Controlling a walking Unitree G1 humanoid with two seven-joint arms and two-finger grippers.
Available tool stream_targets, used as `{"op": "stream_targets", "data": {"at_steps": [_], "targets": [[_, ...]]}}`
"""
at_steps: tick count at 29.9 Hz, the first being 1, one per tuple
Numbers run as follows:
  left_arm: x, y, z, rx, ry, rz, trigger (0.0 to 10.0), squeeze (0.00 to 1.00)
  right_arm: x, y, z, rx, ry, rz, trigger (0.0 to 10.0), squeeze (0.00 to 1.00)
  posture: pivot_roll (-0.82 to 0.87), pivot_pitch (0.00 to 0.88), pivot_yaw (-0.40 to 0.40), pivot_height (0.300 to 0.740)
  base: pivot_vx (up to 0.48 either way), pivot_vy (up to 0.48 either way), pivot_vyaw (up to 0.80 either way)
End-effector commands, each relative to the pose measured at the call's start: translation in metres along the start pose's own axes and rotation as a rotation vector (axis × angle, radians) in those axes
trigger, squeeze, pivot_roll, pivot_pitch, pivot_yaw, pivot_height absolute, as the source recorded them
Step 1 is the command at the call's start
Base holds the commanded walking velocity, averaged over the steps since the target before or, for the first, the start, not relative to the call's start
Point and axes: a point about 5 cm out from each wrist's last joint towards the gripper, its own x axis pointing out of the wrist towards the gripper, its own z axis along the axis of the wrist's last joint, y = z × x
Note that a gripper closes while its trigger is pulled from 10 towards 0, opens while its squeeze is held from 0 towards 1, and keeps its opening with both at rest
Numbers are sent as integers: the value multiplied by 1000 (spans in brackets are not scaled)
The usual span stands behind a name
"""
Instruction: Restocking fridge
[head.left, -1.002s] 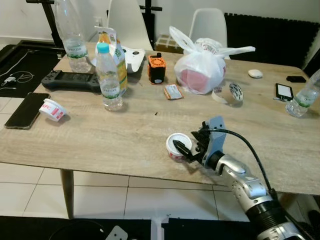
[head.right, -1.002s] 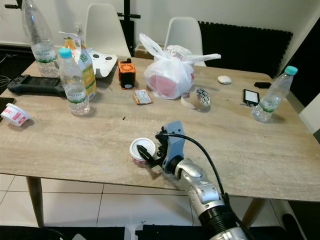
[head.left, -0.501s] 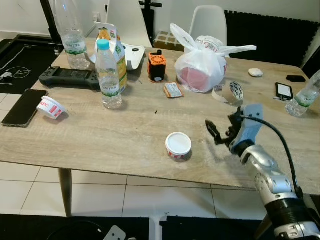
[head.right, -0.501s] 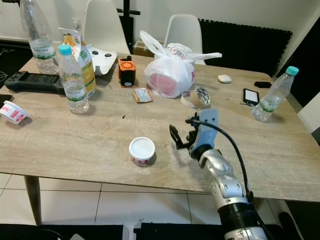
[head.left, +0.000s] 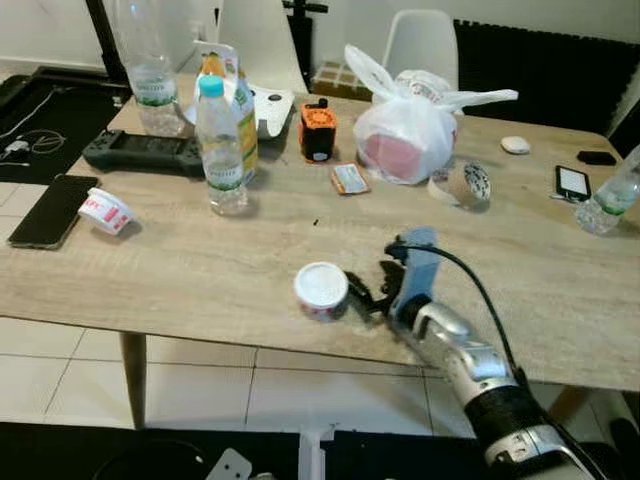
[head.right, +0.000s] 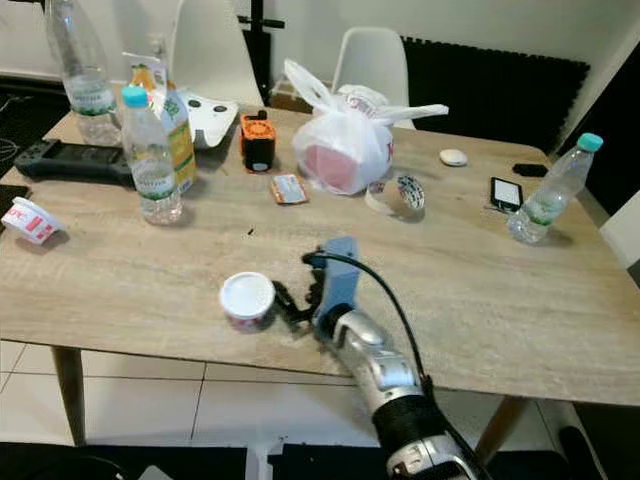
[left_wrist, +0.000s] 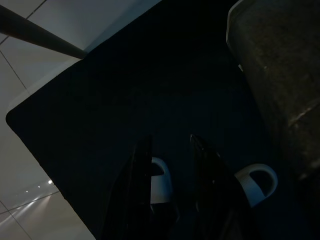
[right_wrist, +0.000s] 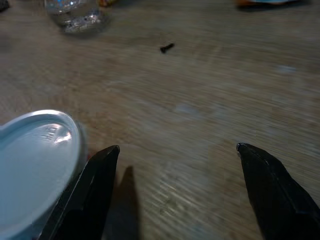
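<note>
On the pale wood-grain surface (head.left: 200, 270), a small tipped white-and-red paper cup (head.left: 105, 210) lay at nine o'clock near the edge. A clear plastic water bottle with a light blue cap (head.left: 221, 148) stood at eleven o'clock, just in front of a yellow juice carton (head.left: 240, 120). The small round tub with a white foil lid (head.left: 321, 290) sat near the front edge, around six o'clock. The right pincer (head.left: 362, 297) lay low just beside it at its three o'clock, fingers (right_wrist: 87, 197) spread wide and holding nothing, one tip right against the tub's rim. A knotted white plastic bag (head.left: 405, 140) rested at one o'clock. The left pincer (left_wrist: 170, 187) hung in shadow, fingers slightly parted and empty
</note>
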Motion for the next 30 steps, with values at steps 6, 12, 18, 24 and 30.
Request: {"op": "stream_targets", "data": {"at_steps": [6, 12, 18, 24, 30], "targets": [[-2, -24, 5, -10, -17, -79, 10000, 282, 11, 7, 2, -18, 16, 23, 10000, 0, -14, 80, -141, 740, 0, 0, 0], [-2, -25, 6, -11, -18, -78, 10000, 282, 10, -2, 25, -82, -88, -22, 10000, 0, -14, 80, -142, 740, 0, 0, 0], [-3, -25, 5, -7, -18, -80, 10000, 278, -18, -18, 71, -349, -291, -47, 10000, 0, -33, 79, -140, 740, 0, 0, 0], [-2, -24, 6, 10, -22, -85, 10000, 278, -48, -14, 65, -678, -188, 136, 10000, 0, -56, 72, -141, 740, 0, 0, 0], [-2, -22, 6, 19, -27, -85, 10000, 278, -68, 20, 54, -651, -156, 419, 10000, 0, -65, 63, -133, 740, 0, 0, 0]]}}
